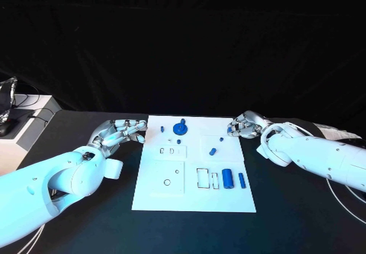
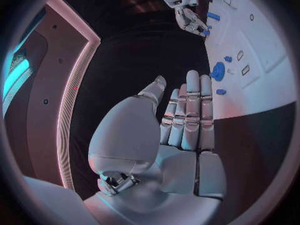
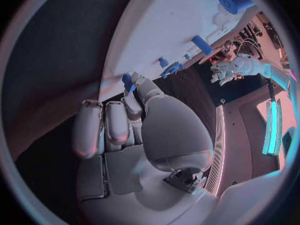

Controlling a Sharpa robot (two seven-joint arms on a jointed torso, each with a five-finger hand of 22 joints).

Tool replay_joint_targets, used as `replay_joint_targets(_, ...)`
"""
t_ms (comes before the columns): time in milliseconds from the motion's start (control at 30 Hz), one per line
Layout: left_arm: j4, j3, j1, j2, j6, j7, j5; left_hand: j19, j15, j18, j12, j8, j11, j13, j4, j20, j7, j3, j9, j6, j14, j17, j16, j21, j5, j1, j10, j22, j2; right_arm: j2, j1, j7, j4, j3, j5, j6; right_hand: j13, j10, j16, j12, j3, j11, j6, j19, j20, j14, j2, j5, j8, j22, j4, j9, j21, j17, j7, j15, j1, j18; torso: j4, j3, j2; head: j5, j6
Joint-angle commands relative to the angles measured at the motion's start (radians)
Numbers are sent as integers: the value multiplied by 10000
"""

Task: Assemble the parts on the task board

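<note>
- My left hand (image 1: 118, 133) hovers over the black table (image 1: 305, 211) just off the task board's (image 1: 194, 198) far-left corner, fingers straight and side by side, holding nothing; the left wrist view shows the same flat palm (image 2: 187, 115).
- My right hand (image 1: 245, 126) sits at the board's far right corner, fingers curled in, a small blue part (image 3: 127, 81) pinched at its fingertips in the right wrist view.
- Between my two hands, at the far end of the board, stands a round blue knob-like part (image 1: 180, 128), with a small blue piece (image 1: 162, 128) just beside it on my left hand's side.
- Closer to my right hand lie two small blue pieces (image 1: 213, 151), one beyond the other, near the board's middle.
- Well toward me from my right hand, a thick blue cylinder (image 1: 227, 178) and a slim blue pin (image 1: 243, 180) lie side by side, just beside two rectangular slots (image 1: 203, 178).
- On my left hand's side of the board are a pair of small slots (image 1: 172, 151) and a ring-shaped hole (image 1: 167, 182).
</note>
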Motion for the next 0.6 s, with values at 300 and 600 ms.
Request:
replay_joint_targets(300,-9,8,1,14,121,86,-25,-11,-46,-3,-5,1,28,13,18,-62,-29,64,10,-8,-6,12,-49,-34,-38,-15,-26,-13,0,-73,388,-591,1005,54,-597,-1103,174,100,-64,-80,-47,17,357,447,-81,12,103,22,-10,1800,23,14,22,65,143,-76,-20,-85,-20,-11,-10,45,38)
replay_joint_targets(600,2,8,1,27,131,83,-25,-12,-47,-2,-2,0,22,14,21,-63,-34,68,9,2,-6,15,-48,-28,-39,-20,-10,-20,0,271,520,-1495,2071,63,-1008,-1377,187,102,-74,-95,-68,16,353,445,-73,13,86,0,-7,1795,55,14,1,59,146,-67,-56,-78,-11,-10,-12,72,35)
